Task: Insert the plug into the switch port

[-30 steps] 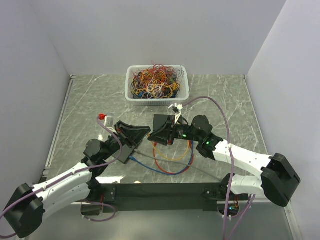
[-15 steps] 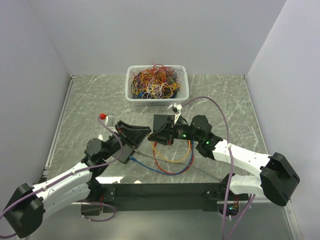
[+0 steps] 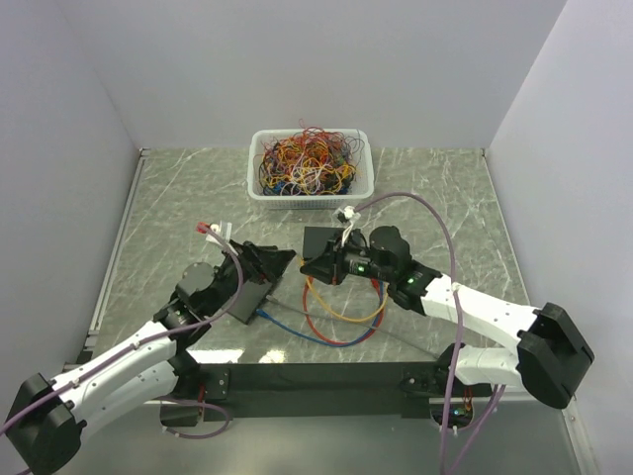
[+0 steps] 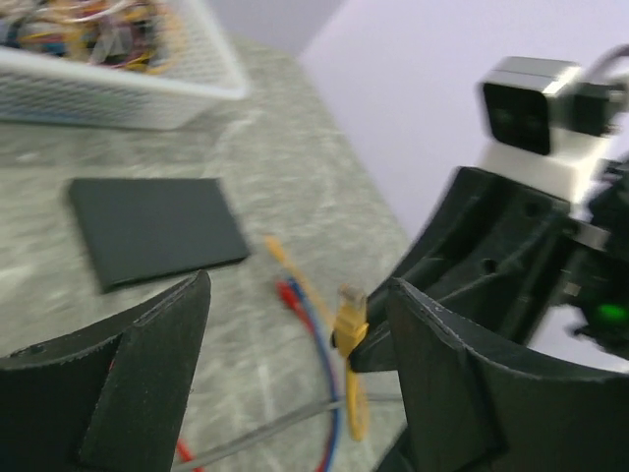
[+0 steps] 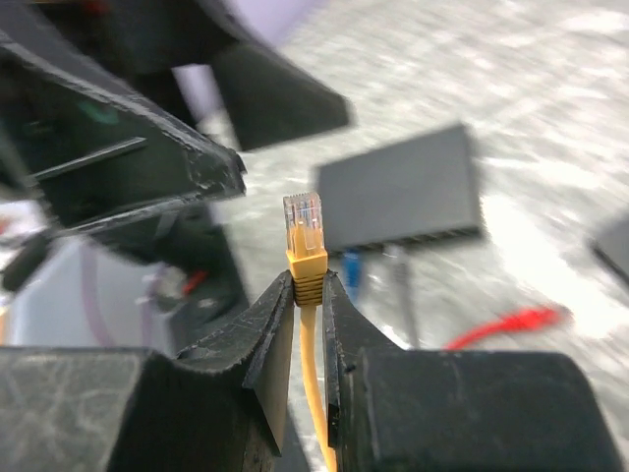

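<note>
My right gripper (image 5: 308, 280) (image 3: 315, 267) is shut on the yellow plug (image 5: 305, 234) (image 4: 351, 313), pinching its boot so the clear tip points up. The plug's yellow cable (image 3: 341, 312) loops on the table behind it. The dark switch (image 5: 398, 202) (image 3: 243, 297) lies flat beyond the plug, its port row facing it, with a blue cable (image 5: 352, 270) plugged in. My left gripper (image 4: 295, 290) (image 3: 275, 260) is open with nothing between its fingers. It hovers over the switch's far end, right beside the plug.
A second flat black box (image 3: 321, 240) (image 4: 157, 228) lies behind the right gripper. A white basket (image 3: 309, 196) (image 4: 118, 93) of tangled cables stands at the back. Red (image 3: 331, 336) and blue (image 3: 297, 334) cables loop on the table between the arms.
The left gripper has opened wide and its wrist has shifted slightly right. The right gripper has shut on the plug and has edged a little lower.
</note>
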Action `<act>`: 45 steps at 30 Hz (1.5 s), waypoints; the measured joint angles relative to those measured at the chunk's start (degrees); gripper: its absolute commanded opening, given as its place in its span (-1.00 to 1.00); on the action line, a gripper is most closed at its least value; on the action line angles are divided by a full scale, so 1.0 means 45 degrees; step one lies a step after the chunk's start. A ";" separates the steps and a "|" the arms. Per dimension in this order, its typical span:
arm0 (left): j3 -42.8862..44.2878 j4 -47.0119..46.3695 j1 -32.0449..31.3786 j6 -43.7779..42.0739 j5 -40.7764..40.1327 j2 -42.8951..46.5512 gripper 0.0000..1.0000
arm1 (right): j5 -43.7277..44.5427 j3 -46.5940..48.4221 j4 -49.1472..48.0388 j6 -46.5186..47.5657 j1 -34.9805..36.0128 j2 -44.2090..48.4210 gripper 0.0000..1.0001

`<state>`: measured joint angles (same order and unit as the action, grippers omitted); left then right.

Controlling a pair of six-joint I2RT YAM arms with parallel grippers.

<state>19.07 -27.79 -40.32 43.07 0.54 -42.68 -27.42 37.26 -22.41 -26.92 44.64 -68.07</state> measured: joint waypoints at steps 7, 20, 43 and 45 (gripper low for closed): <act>0.0991 0.3298 0.0831 -0.0228 -0.2317 -0.0986 0.63 | 0.3138 0.1141 0.2574 0.0850 0.0695 -0.1375 -1.00; 0.1010 0.3706 0.5459 -0.0209 -0.0520 -0.4226 0.54 | 0.5984 0.3366 0.4925 0.1962 0.2098 -0.4998 -1.00; 0.1001 0.0146 0.7334 -0.0432 0.3536 -0.8578 0.24 | 0.8189 0.5867 0.6659 0.3410 0.3633 -0.8510 -1.00; 0.0952 -0.0049 0.7334 -0.0432 0.3662 -0.8578 0.23 | 0.8223 0.6028 0.6742 0.3492 0.3662 -0.8553 -1.00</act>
<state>23.35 -28.01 -7.31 41.12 17.02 -81.28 9.58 64.38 7.92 -11.20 61.12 -106.56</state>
